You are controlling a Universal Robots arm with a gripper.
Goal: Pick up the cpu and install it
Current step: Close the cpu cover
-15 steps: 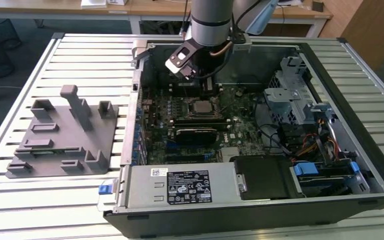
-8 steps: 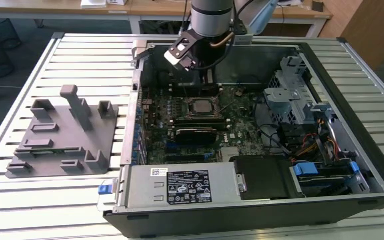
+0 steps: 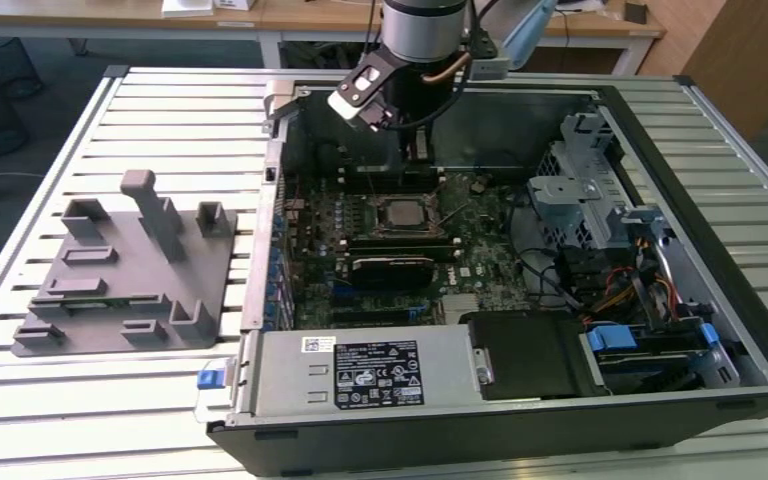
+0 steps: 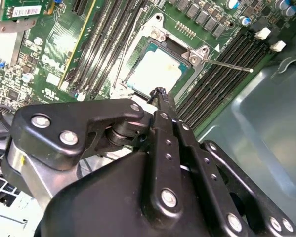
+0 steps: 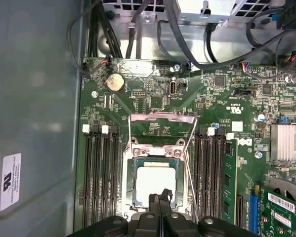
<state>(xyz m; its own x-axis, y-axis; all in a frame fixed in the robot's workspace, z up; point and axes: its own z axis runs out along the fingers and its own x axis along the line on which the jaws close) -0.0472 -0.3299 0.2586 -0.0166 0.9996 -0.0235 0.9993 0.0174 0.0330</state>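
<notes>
We judged the seating step nearly done: the cpu [image 5: 155,181] lay flat inside the black socket [image 5: 129,190], which in the exterior view sat at about 3 o'clock from the grey fixture tray [image 3: 117,300]. The gripper [image 5: 160,198] hung at one edge of the chip with its fingers pinched together on nothing. The retention frame [image 5: 162,117] stood open and the lever [image 4: 229,65] stuck out free, so we reckoned the next move called for a straight rise that left the unclamped chip unshifted.
</notes>
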